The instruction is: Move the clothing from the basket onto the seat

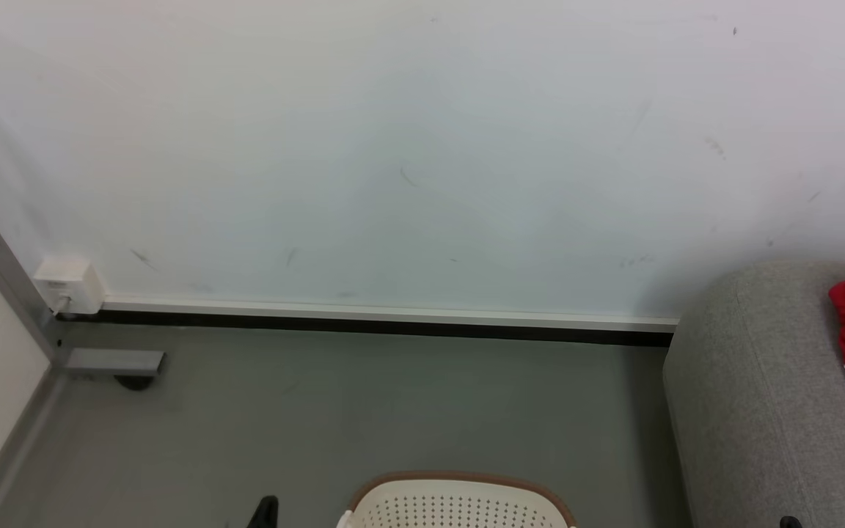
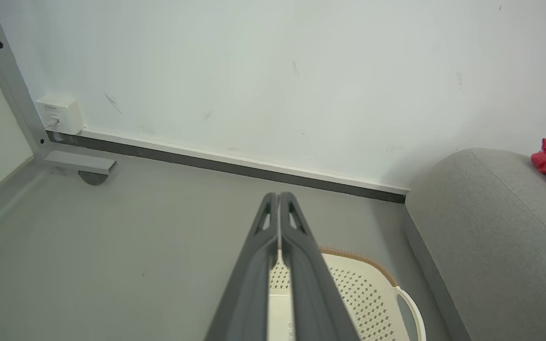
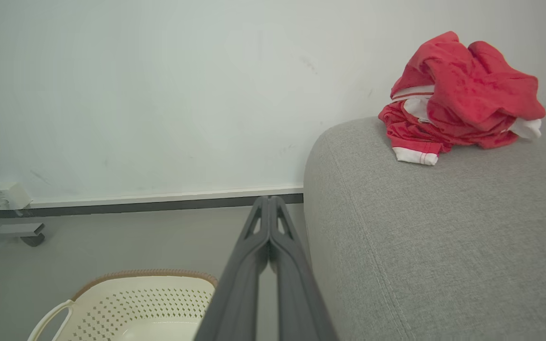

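The seat (image 3: 443, 237) stood on the right, with the basket (image 3: 150, 293) on the floor to its left, looking empty. The clothing (image 3: 458, 99) lay bunched on the seat, so the job seemed done. The left gripper (image 2: 278, 196) and right gripper (image 3: 268, 199) were pinched closed, holding nothing.

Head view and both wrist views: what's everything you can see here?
seat: one, light grey, against the wall
basket: one, cream with brown rim, on the floor beside the seat
clothing: one heap, red with white trim, on the seat
socket box: one, white, low on the wall
metal frame: one, grey, left corner
left fingers: two, dark grey, closed together, near the basket
right fingers: two, dark grey, closed together, near the seat
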Motion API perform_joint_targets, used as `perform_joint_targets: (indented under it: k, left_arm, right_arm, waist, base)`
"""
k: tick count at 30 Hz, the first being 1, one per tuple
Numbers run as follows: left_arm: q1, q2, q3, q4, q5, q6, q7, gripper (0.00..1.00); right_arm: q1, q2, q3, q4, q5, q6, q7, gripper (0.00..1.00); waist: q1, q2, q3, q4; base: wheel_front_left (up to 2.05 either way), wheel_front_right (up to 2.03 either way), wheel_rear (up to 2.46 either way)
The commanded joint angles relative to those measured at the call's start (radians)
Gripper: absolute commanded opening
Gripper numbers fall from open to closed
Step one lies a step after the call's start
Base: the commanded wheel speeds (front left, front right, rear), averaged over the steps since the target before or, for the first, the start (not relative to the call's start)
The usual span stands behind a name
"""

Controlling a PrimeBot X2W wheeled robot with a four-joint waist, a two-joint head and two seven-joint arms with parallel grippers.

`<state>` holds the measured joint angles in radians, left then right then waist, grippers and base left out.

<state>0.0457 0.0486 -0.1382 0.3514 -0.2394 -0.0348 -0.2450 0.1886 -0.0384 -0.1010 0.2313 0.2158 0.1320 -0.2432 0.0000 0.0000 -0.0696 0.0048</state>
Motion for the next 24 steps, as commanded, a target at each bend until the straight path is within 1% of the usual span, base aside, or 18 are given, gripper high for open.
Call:
perform_joint_targets:
  k: [1,13,24]
  left_arm:
    - [-0.025,0.003,0.014,-0.015,-0.056,-0.004,0.013,0.00]
    - [-0.044,0.003,0.051,-0.035,-0.273,-0.019,0.068,0.00]
    - [-0.063,0.003,0.082,-0.048,-0.446,-0.032,0.113,0.00]
  right_arm:
    - [-0.026,-0.009,-0.005,-0.009,0.055,0.000,0.012,0.00]
    - [-0.068,-0.010,-0.003,-0.011,0.276,0.000,0.065,0.00]
    - [-0.105,-0.011,-0.004,-0.008,0.453,-0.001,0.111,0.00]
  waist:
    - [0.0000,0.0000,0.001,0.000]
    - [0.0000,0.0000,0.008,0.000]
    - [0.0000,0.0000,0.015,-0.001]
  base:
    - [0.00,0.00,0.00]
    - [0.00,0.00,0.00]
    - [0.00,0.00,0.00]
